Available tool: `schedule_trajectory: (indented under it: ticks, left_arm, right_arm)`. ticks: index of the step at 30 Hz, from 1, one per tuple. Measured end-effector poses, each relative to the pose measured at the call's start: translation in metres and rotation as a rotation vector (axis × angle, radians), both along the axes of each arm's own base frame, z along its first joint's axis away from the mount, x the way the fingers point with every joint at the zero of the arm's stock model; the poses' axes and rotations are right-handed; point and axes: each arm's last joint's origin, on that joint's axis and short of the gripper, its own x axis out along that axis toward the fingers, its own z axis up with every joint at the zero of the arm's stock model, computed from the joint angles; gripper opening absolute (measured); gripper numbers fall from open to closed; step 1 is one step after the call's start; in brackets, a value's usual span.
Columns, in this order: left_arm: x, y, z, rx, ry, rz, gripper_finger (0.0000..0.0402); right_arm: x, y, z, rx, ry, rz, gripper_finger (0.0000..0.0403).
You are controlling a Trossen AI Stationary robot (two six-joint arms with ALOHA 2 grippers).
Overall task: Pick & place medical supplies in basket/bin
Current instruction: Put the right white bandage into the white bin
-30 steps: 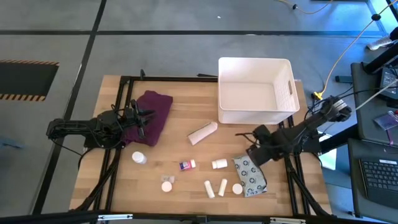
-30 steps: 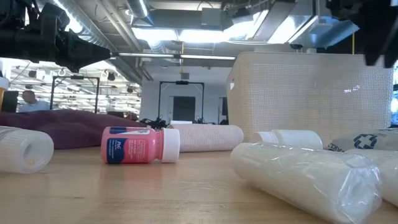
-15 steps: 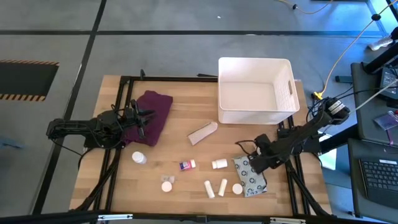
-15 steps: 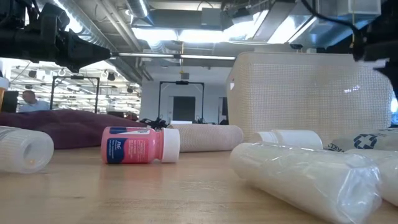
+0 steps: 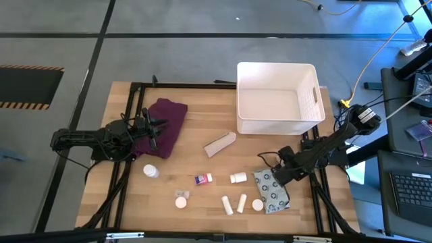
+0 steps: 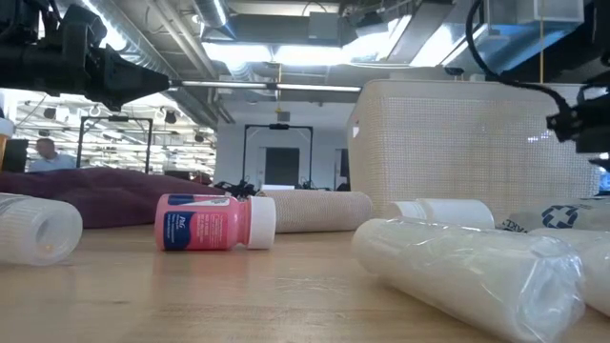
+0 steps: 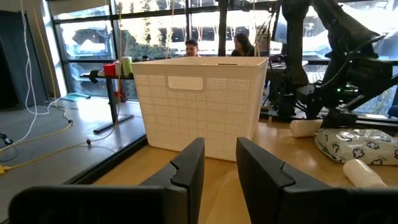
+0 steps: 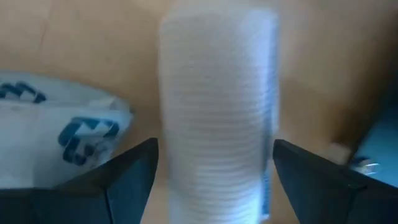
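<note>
My right gripper (image 8: 214,149) points down, open, close above the table. A white ribbed roll (image 8: 217,112) lies between its two fingers, which stand clear on either side of it. The grey patterned pouch (image 8: 56,124) lies beside the roll. In the high view this gripper (image 5: 275,174) hangs at the pouch's (image 5: 271,190) far end, and the arm covers the roll. The white basket (image 5: 277,66) stands at the far right. My left gripper (image 7: 221,168) waits level over the purple cloth (image 5: 162,125), a little open, with nothing between its fingers.
Other supplies lie along the near half of the table: a beige roll (image 5: 220,144), a pink bottle (image 5: 203,179), a small white container (image 5: 237,177), two white tubes (image 5: 233,202), round containers (image 5: 258,204) and a bottle (image 5: 150,171). People sit in the room beyond the table.
My right gripper has come down toward the table at the pouch's far end, shifting slightly toward the near edge, still open. Nothing on the table has moved.
</note>
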Motion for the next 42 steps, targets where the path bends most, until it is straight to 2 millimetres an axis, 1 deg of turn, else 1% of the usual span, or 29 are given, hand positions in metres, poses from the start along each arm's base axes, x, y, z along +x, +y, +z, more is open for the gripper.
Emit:
schedule_trajectory:
  ticks: [3,6,9,15,19,22,26,29,32,35,38,40,42]
  left_arm:
    - [0.000,0.000,0.000,0.000,0.000,0.000,0.0088]
    - [0.000,0.000,0.000,0.000,0.000,0.000,0.0088]
    - [0.000,0.000,0.000,0.000,0.000,0.000,0.0088]
    - [0.000,0.000,0.000,0.000,0.000,0.001,0.0088]
    - [0.000,0.000,0.000,0.000,0.000,0.002,0.0088]
    - [0.000,0.000,0.000,0.000,0.000,0.001,0.0088]
    - [0.000,0.000,0.000,0.000,0.000,0.001,0.0088]
    - [0.000,0.000,0.000,0.000,0.000,0.001,0.0088]
    - [0.000,0.000,0.000,0.000,0.000,0.001,0.0088]
    - [0.000,0.000,0.000,0.000,0.000,0.001,0.0088]
    - [0.000,0.000,0.000,0.000,0.000,0.002,0.0088]
    - [0.000,0.000,0.000,0.000,0.000,0.001,0.0088]
    - [0.000,0.000,0.000,0.000,0.000,-0.003,0.0088]
  right_arm:
    - [0.003,0.002,-0.004,0.034,-0.048,0.006,0.0314]
    - [0.005,0.003,-0.007,0.050,-0.084,0.024,0.0295]
    - [0.002,0.001,-0.011,0.033,-0.081,0.024,0.0259]
    - [0.001,-0.001,-0.012,0.021,-0.074,0.031,0.0171]
    - [0.007,0.003,-0.005,0.024,-0.091,0.130,0.0129]
    - [0.015,0.009,0.009,0.024,-0.118,0.196,0.0120]
    - [0.028,0.015,0.039,-0.025,-0.153,0.259,0.0128]
    - [0.042,0.021,0.068,-0.110,-0.249,0.362,0.0132]
    - [0.058,0.025,0.102,-0.240,-0.389,0.478,0.0130]
    - [0.073,0.025,0.141,-0.373,-0.510,0.557,0.0130]
    - [0.086,0.016,0.182,-0.499,-0.594,0.583,0.0129]
    - [0.092,0.003,0.206,-0.551,-0.622,0.562,0.0129]
    - [0.096,-0.016,0.225,-0.579,-0.607,0.524,0.0129]
